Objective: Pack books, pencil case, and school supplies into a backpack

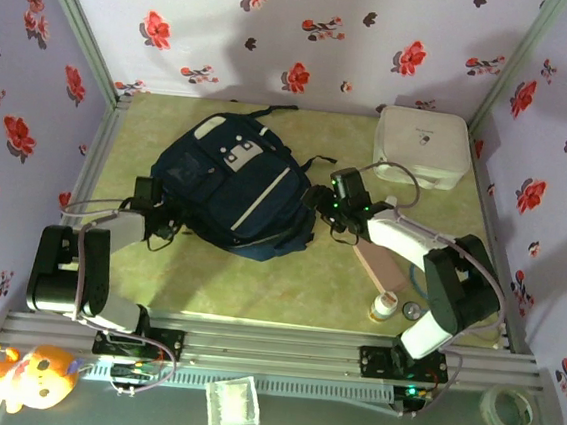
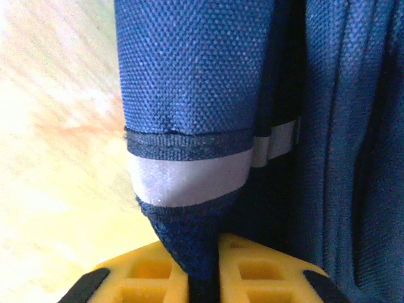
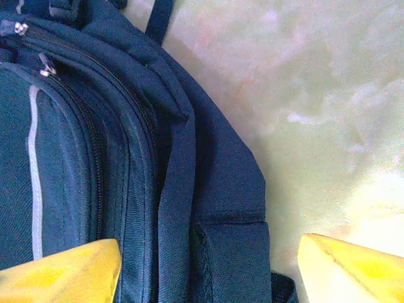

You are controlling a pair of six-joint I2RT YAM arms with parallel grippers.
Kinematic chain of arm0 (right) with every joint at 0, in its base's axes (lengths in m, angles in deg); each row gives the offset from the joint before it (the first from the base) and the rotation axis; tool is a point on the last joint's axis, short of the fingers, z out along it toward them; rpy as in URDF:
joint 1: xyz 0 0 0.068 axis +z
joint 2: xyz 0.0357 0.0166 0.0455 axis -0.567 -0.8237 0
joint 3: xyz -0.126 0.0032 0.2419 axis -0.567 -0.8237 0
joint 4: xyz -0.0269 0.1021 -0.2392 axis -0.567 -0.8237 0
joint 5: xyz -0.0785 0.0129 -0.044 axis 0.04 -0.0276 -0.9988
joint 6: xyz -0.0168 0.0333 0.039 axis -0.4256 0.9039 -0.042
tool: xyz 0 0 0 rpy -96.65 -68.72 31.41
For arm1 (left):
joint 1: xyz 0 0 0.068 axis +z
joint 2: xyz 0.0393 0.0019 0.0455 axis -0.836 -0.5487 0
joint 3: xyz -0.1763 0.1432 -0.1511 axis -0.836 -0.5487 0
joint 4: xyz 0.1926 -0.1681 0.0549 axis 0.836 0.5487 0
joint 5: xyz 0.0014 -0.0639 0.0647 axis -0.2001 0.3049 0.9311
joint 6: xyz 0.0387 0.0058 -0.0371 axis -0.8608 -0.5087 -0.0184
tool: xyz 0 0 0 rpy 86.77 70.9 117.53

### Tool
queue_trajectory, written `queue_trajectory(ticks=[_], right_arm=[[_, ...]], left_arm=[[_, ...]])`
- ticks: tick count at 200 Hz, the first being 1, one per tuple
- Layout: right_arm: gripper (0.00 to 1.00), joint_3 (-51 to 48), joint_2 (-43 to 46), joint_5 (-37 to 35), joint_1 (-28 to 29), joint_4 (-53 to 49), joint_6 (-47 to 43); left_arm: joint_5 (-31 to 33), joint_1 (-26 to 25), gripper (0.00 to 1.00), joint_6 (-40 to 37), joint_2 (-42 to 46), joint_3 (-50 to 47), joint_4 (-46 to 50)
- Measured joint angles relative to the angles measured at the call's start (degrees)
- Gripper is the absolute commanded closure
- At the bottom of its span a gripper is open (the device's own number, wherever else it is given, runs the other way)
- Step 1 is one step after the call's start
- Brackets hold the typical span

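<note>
Backpack (image 1: pixel 236 183) flat on pale-green tabletop (image 1: pixel 336 288), floral walls (image 1: pixel 281 31)

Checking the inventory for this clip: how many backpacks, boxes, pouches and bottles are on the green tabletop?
backpack: 1
white box: 1
pinkish-tan pouch: 1
small white bottle: 1
Total: 4

I can read no words or numbers. The box (image 1: pixel 423 146) at two o'clock bears a faint grey mark, too small to make out; the backpack (image 1: pixel 231 182) shows no legible label.
</note>
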Motion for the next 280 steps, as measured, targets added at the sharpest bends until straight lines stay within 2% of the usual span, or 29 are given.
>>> queue_trajectory(ticks=[12,34,64,92,134,170,189,242,261,280], right_arm=[[0.32,0.0,-1.2,1.4,0.0,1.1,0.2],[0.41,0.1,-4.4,4.5,0.0,4.5,1.4],[0.62,1.7,-9.2,7.4,-0.6,6.9,2.6],[0.68,5.6,-12.5,8.6,-2.8,7.8,1.5],[0.67,15.7,-19.0,8.6,-7.1,7.0,-4.3],[0.45,21.4,-20.7,4.3,-7.6,2.4,-10.4],[0.39,21.5,-18.9,0.3,-7.5,-2.1,-13.4],[0.4,18.1,-4.9,-7.6,-6.6,-13.8,-19.2],[0.43,16.3,-0.1,-9.1,-4.0,-15.9,-20.0],[0.47,13.9,2.7,-9.6,1.1,-16.9,-19.7]], left_arm=[[-0.1,0.0,1.0,0.2,0.4,0.0,0.0],[0.0,-0.5,1.0,0.4,2.0,0.0,0.6],[1.3,-2.0,1.0,0.4,4.8,1.3,3.2],[2.4,-4.0,1.0,1.1,6.6,3.3,4.9],[2.6,-9.5,1.0,3.2,7.1,4.9,5.2],[3.0,-14.0,1.0,6.5,6.3,5.6,4.0],[3.5,-15.7,1.0,8.5,5.3,5.6,2.9],[4.8,-19.8,1.0,12.4,2.1,6.6,0.2],[5.2,-21.3,1.0,13.7,0.3,7.7,-0.4],[5.6,-22.5,1.0,14.7,-1.3,8.6,-1.7]])
